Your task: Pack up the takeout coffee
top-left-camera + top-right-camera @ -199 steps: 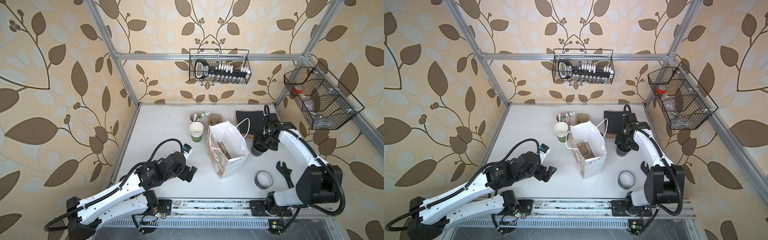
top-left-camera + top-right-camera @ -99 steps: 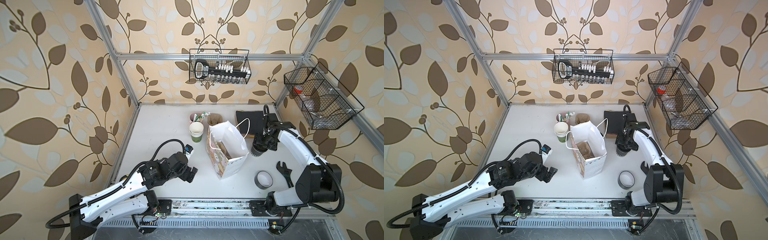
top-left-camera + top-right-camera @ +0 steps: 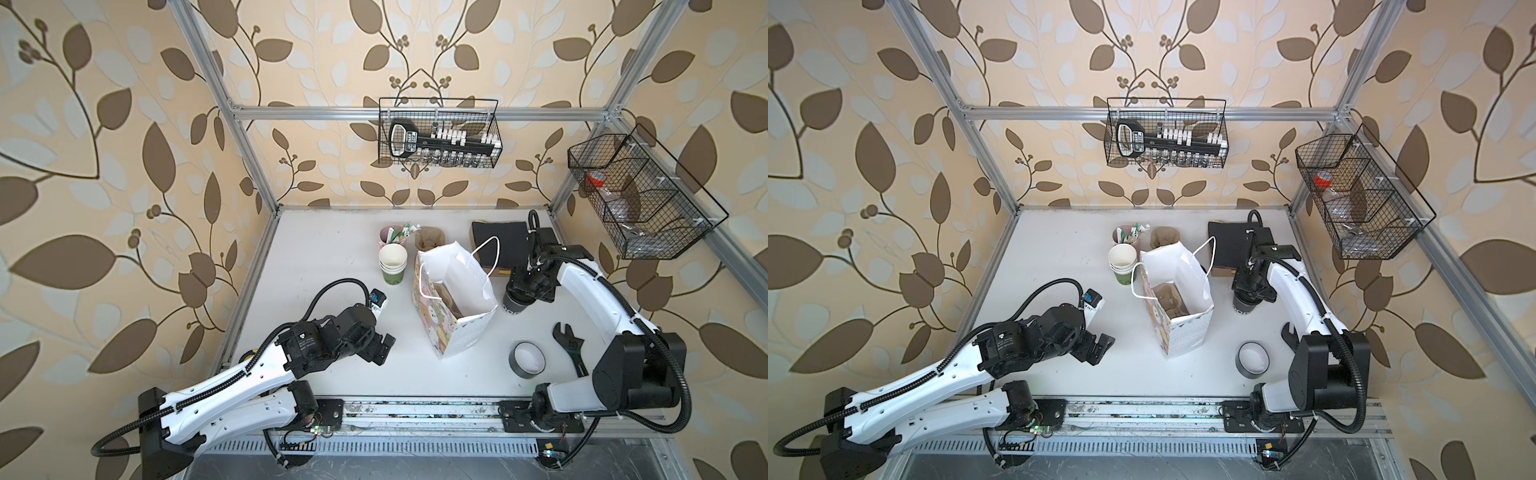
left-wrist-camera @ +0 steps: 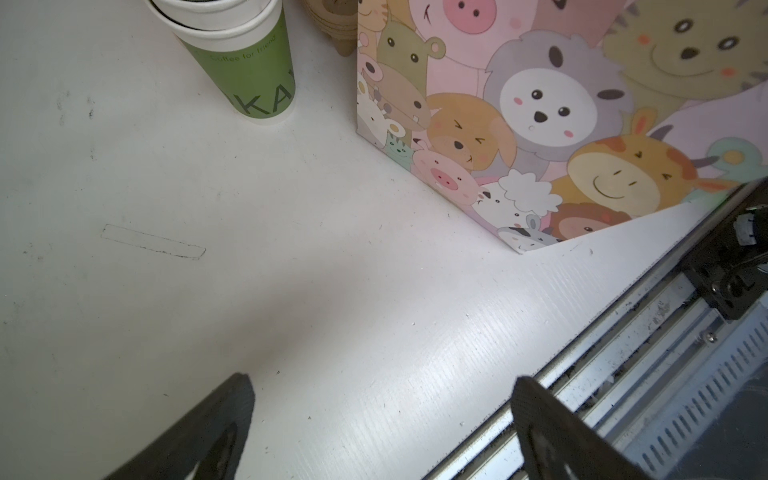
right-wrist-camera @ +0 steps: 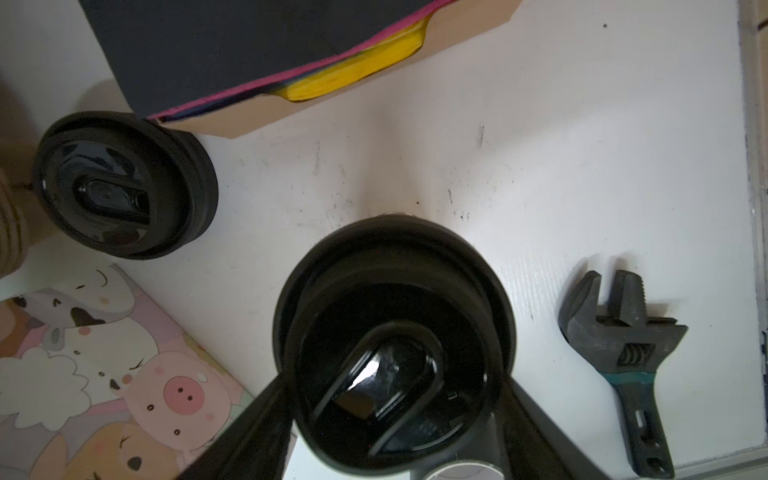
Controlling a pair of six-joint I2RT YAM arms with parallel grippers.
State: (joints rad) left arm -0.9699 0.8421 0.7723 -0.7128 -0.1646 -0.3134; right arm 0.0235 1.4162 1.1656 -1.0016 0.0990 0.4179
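The takeout coffee (image 5: 395, 345) is a dark cup with a black lid, standing on the white table just right of the open animal-print bag (image 3: 432, 316). In both top views only its lower side (image 3: 514, 306) (image 3: 1243, 306) shows under my right gripper (image 3: 524, 291) (image 3: 1250, 291). That gripper (image 5: 395, 395) comes down from above with a finger pressed on each side of the lid, shut on the cup. My left gripper (image 3: 384, 349) (image 3: 1100, 349) (image 4: 382, 386) hangs open and empty over bare table left of the bag (image 4: 540, 104).
Stacked white-and-green cups (image 3: 392, 266) and a pink cup of packets (image 3: 390, 235) stand behind the bag. A stack of black lids (image 5: 124, 187) and a black pad (image 3: 498, 241) lie behind the coffee. A wrench (image 3: 569, 343) and a tape roll (image 3: 527, 359) lie near the front right. A cardboard carrier (image 3: 1169, 297) sits inside the bag.
My right gripper's jaws have drawn in onto the coffee cup. The left arm has barely moved, still open.
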